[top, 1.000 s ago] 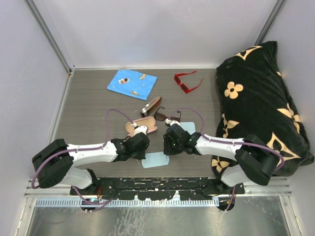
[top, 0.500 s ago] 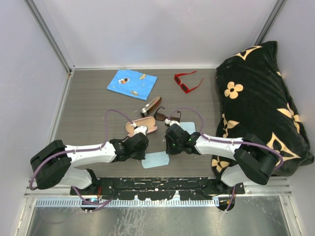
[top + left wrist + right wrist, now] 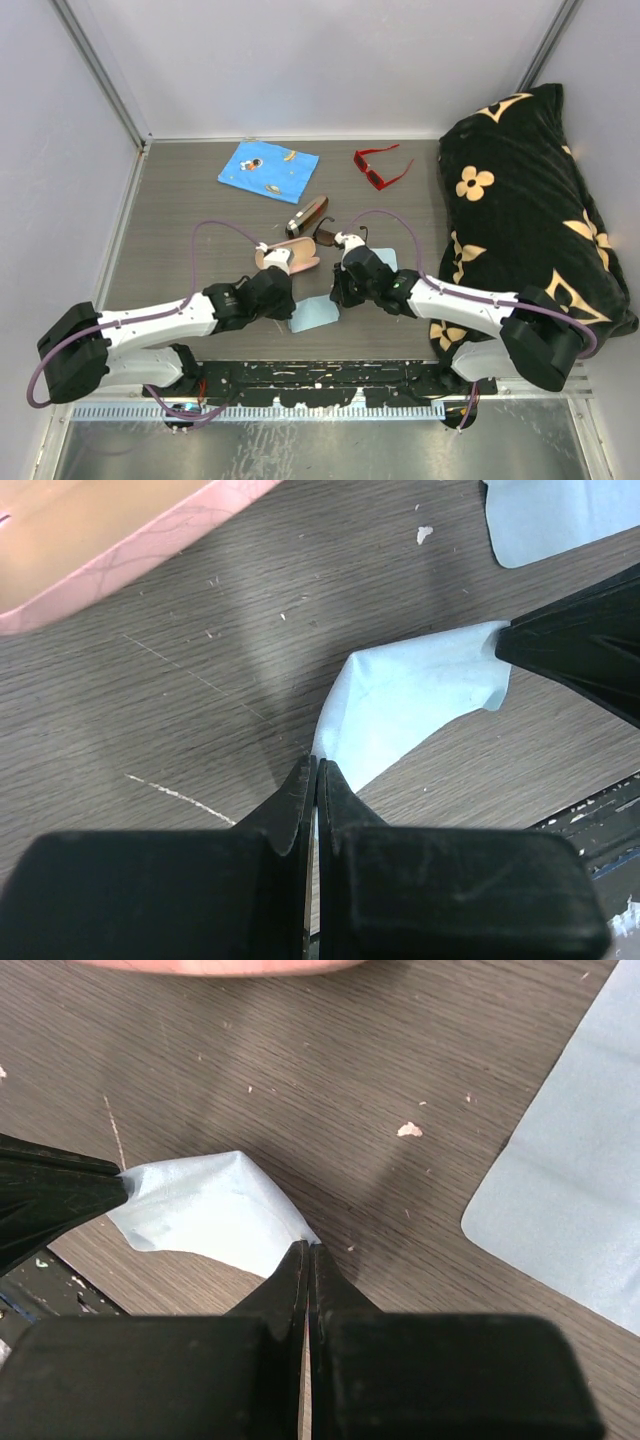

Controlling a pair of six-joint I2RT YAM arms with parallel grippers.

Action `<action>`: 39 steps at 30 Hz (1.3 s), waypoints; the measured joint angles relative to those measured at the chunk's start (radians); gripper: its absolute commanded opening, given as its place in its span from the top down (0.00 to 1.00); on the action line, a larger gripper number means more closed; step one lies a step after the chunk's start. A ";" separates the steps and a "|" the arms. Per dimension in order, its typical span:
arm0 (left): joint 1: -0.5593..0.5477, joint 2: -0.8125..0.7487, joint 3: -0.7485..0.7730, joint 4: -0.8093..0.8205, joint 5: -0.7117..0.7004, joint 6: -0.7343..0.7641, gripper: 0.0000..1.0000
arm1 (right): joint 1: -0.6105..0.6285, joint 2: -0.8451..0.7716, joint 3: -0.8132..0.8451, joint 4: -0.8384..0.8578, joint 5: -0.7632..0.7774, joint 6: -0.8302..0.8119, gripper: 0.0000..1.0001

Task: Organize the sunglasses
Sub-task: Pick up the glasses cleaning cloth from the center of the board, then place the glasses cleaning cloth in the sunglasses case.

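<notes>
Neither pair looks put away, so I judge the task to be in its early part. The red sunglasses lie open on the table at about one o'clock, far from both arms and near the back wall. The dark brown sunglasses lie near the middle, just beside the slim brown-and-black case, at about twelve o'clock from the right arm's wrist. The right arm's wrist partly hides them, so I cannot tell whether they are folded. The pink case lies open, and what I can see of its inside is bare.

Both arms are busy with a pale blue cloth at six o'clock of the table, close to the bases. The left gripper has its jaws pressed together on one corner of it. The right gripper pinches the opposite corner in the same way, so the cloth hangs between them, a little raised. A second pale blue cloth lies flat nearby.

As I see it, what is left is nearly everything: both pairs have yet to be picked up and brought to a case.
</notes>
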State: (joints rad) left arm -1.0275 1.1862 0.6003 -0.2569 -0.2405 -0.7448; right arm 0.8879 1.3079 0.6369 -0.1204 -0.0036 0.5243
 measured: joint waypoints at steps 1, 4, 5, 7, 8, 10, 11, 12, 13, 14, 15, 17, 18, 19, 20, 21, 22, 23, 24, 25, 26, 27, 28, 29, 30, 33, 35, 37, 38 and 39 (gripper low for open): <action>0.000 -0.008 0.000 -0.006 -0.004 0.000 1.00 | 0.000 -0.006 0.000 0.004 -0.001 -0.003 1.00; 0.000 -0.037 0.001 -0.027 -0.021 -0.002 1.00 | 0.000 -0.014 0.002 0.014 -0.001 -0.013 1.00; 0.002 -0.047 0.001 -0.034 -0.027 -0.003 1.00 | 0.000 -0.014 0.006 0.014 0.001 -0.018 1.00; 0.005 -0.066 0.003 -0.049 -0.039 -0.003 1.00 | 0.000 -0.014 0.014 0.015 0.006 -0.025 0.99; 0.010 -0.075 0.004 -0.056 -0.046 -0.003 1.00 | 0.000 -0.014 0.020 0.015 0.009 -0.027 1.00; 0.018 -0.093 0.009 -0.066 -0.055 -0.003 1.00 | 0.000 -0.013 0.041 0.015 0.019 -0.034 1.00; 0.024 -0.100 0.014 -0.071 -0.059 -0.003 1.00 | 0.000 -0.012 0.054 0.016 0.024 -0.039 1.00; 0.029 -0.103 0.019 -0.074 -0.061 -0.002 1.00 | 0.000 -0.011 0.069 0.017 0.030 -0.044 1.00; 0.038 -0.107 0.027 -0.076 -0.064 0.001 1.00 | 0.000 -0.009 0.080 0.019 0.034 -0.048 1.00; 0.047 -0.108 0.035 -0.078 -0.067 0.002 1.00 | -0.001 -0.003 0.096 0.021 0.040 -0.052 1.00; 0.057 -0.108 0.041 -0.078 -0.068 0.005 1.00 | -0.003 0.006 0.117 0.024 0.046 -0.056 1.00; 0.081 -0.108 0.053 -0.079 -0.069 0.011 1.00 | -0.008 0.027 0.148 0.030 0.052 -0.061 1.00; 0.095 -0.108 0.056 -0.078 -0.068 0.018 1.00 | -0.011 0.040 0.164 0.034 0.054 -0.064 1.00; 0.110 -0.108 0.058 -0.078 -0.066 0.024 1.00 | -0.015 0.053 0.180 0.037 0.055 -0.067 1.00; 0.128 -0.108 0.058 -0.078 -0.061 0.029 1.00 | -0.019 0.063 0.192 0.038 0.054 -0.071 1.00; 0.145 -0.108 0.058 -0.078 -0.057 0.035 1.00 | -0.026 0.080 0.210 0.038 0.054 -0.074 1.00; 0.161 -0.108 0.058 -0.078 -0.051 0.040 1.00 | -0.030 0.092 0.222 0.040 0.053 -0.076 1.00; 0.180 -0.108 0.059 -0.078 -0.045 0.051 1.00 | -0.036 0.108 0.237 0.042 0.053 -0.078 1.00; 0.204 -0.108 0.060 -0.078 -0.037 0.060 1.00 | -0.043 0.127 0.252 0.045 0.050 -0.079 1.00; 0.225 -0.108 0.063 -0.078 -0.029 0.068 1.00 | -0.048 0.139 0.261 0.045 0.049 -0.079 1.00; 0.246 -0.107 0.066 -0.077 -0.020 0.079 1.00 | -0.054 0.153 0.271 0.045 0.046 -0.081 1.00; 0.261 -0.106 0.070 -0.077 -0.014 0.085 1.00 | -0.059 0.164 0.278 0.046 0.043 -0.082 1.00; 0.288 -0.104 0.077 -0.076 -0.002 0.097 1.00 | -0.065 0.177 0.287 0.045 0.039 -0.082 1.00; 0.303 -0.100 0.082 -0.076 0.005 0.106 1.00 | -0.072 0.191 0.296 0.046 0.032 -0.082 1.00; 0.319 -0.093 0.090 -0.074 0.014 0.114 1.00 | -0.077 0.203 0.305 0.045 0.027 -0.083 1.00; 0.356 -0.068 0.114 -0.068 0.039 0.143 1.00 | -0.091 0.238 0.337 0.045 0.015 -0.087 1.00; 0.373 -0.047 0.126 -0.061 0.056 0.164 1.00 | -0.099 0.261 0.359 0.046 0.007 -0.093 1.00; 0.386 -0.023 0.133 -0.053 0.072 0.179 1.00 | -0.106 0.279 0.376 0.050 -0.001 -0.097 1.00; 0.391 -0.013 0.135 -0.048 0.077 0.185 1.00 | -0.109 0.286 0.383 0.052 -0.004 -0.100 1.00; 0.396 -0.002 0.137 -0.045 0.084 0.190 1.00 | -0.113 0.296 0.392 0.053 -0.008 -0.101 1.00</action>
State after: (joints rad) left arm -0.6312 1.1847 0.7368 -0.3019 -0.1566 -0.5549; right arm 0.7753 1.6035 1.0290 -0.0677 -0.0116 0.4229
